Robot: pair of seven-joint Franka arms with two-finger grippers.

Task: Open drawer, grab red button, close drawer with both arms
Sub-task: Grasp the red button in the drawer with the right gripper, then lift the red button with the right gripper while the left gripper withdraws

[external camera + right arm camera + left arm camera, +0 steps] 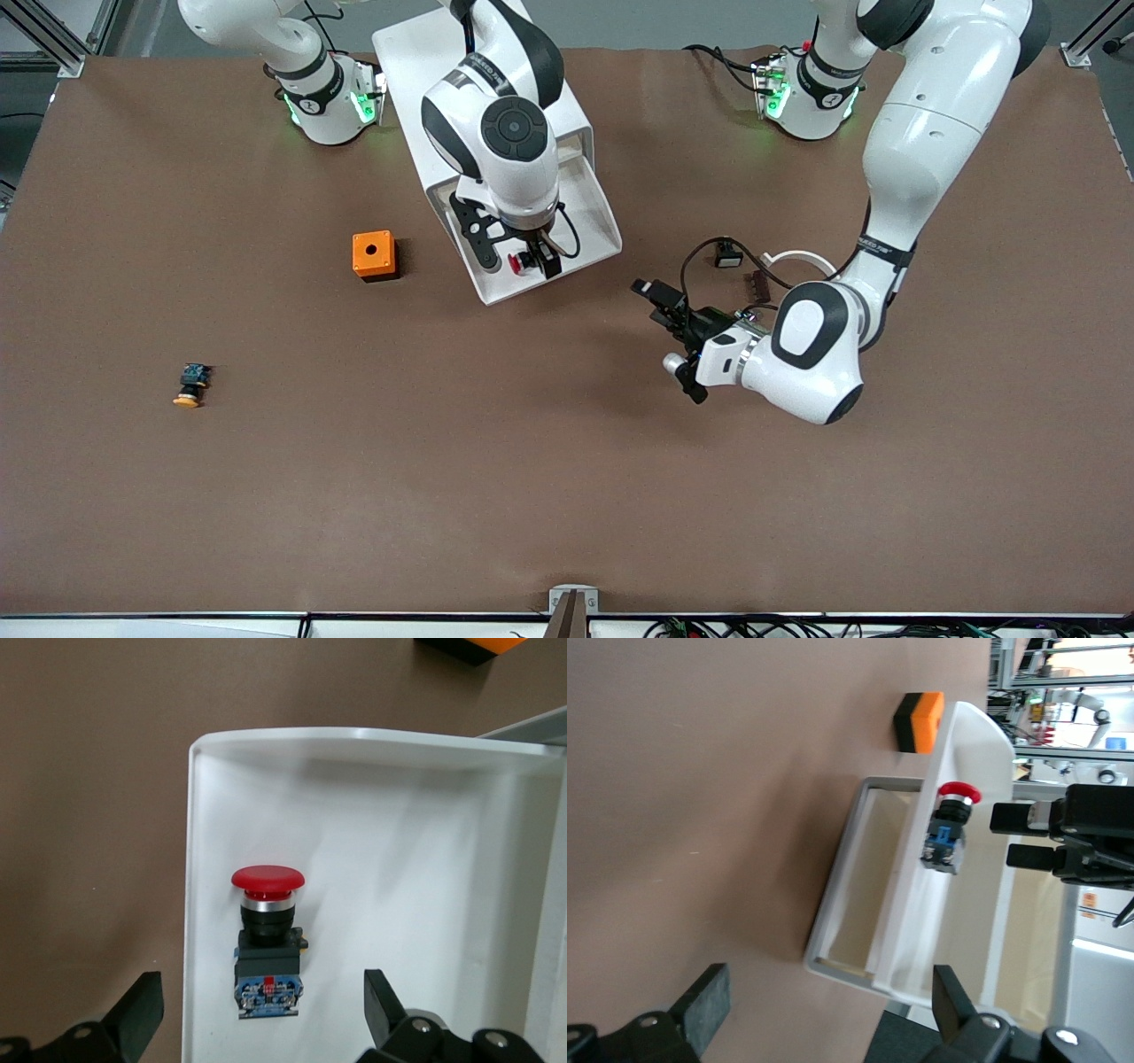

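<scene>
The white drawer stands pulled out of the white cabinet toward the front camera. The red-capped button lies on its side on the drawer floor, near the front strip. My right gripper hangs open just above it, and its fingers are not yet down around the button. My left gripper is open and holds nothing, well above the table beside the drawer toward the left arm's end. It points at the drawer's side wall, with the button visible inside.
An orange cube with a hole sits beside the drawer toward the right arm's end. An orange-yellow-capped button lies nearer the front camera. A small black-and-white part, a white ring and a brown piece lie by the left arm.
</scene>
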